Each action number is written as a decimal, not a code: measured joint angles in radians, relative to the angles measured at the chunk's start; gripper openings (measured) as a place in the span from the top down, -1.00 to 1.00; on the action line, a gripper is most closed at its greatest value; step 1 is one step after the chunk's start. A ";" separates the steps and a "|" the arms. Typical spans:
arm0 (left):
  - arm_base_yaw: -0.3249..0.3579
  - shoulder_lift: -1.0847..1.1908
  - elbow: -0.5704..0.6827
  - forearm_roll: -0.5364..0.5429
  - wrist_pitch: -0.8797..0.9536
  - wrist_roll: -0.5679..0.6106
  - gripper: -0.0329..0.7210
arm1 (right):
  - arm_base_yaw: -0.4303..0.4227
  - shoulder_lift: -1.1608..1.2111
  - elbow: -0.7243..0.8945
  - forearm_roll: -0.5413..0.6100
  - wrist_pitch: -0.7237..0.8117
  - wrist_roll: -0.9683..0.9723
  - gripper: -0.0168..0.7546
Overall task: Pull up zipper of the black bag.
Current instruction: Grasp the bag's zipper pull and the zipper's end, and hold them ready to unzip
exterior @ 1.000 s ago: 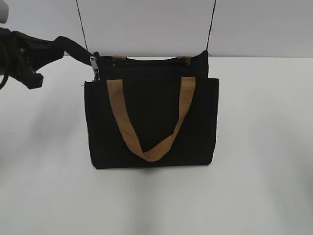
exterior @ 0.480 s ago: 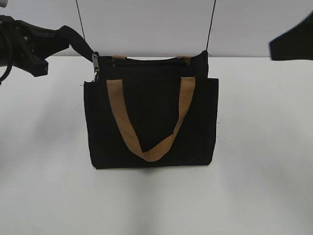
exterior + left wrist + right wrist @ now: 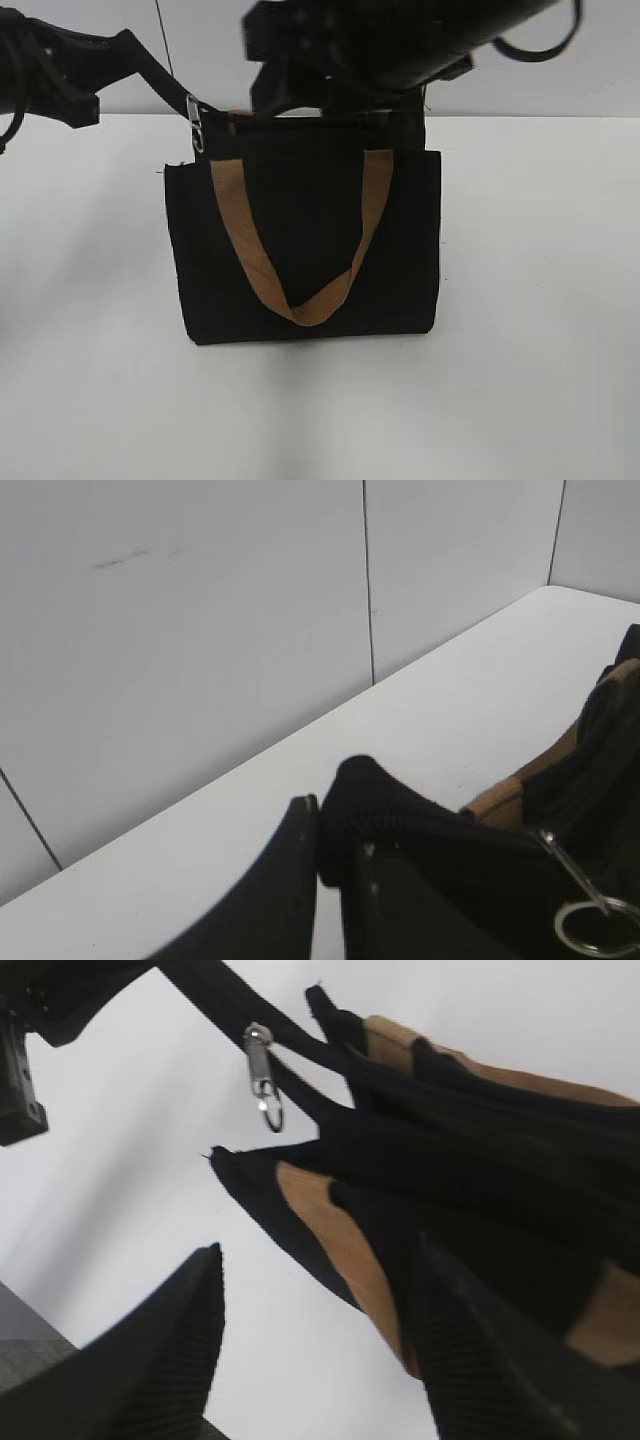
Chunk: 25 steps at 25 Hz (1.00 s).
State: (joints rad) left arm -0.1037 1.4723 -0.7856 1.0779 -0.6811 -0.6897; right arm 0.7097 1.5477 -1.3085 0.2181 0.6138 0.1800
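On the white table (image 3: 540, 300) your black bag (image 3: 305, 250) stands upright. Your left gripper (image 3: 330, 855) is clamped on the fabric tail at the zipper (image 3: 262, 1075) end, pulling it taut. Your right gripper (image 3: 315, 1345) hangs spread wide above the bag.

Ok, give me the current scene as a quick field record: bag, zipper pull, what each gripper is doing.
bag: black bag standing on the white table, tan strap across its front
zipper pull: silvery pull tab hanging at the bag's top left corner, not gripped
left gripper: left gripper shut on a black fabric tail at the zipper's end, stretched out to the left
right gripper: right gripper open, above the bag's left part, pull tab ahead of it
zipper state: cannot tell how far it is closed
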 joint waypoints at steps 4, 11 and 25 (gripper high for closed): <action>0.000 0.000 0.000 0.000 -0.002 -0.002 0.85 | 0.042 0.133 -0.113 0.066 -0.001 0.029 -0.01; 0.000 0.000 0.000 0.001 -0.025 -0.002 0.85 | 0.049 0.268 -0.211 0.101 -0.023 -0.020 0.06; -0.009 0.000 0.000 0.001 -0.054 -0.002 0.85 | 0.049 0.355 -0.221 0.100 -0.128 -0.051 0.06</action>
State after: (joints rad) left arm -0.1124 1.4723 -0.7856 1.0790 -0.7352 -0.6920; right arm 0.7587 1.9027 -1.5295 0.3184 0.4860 0.1285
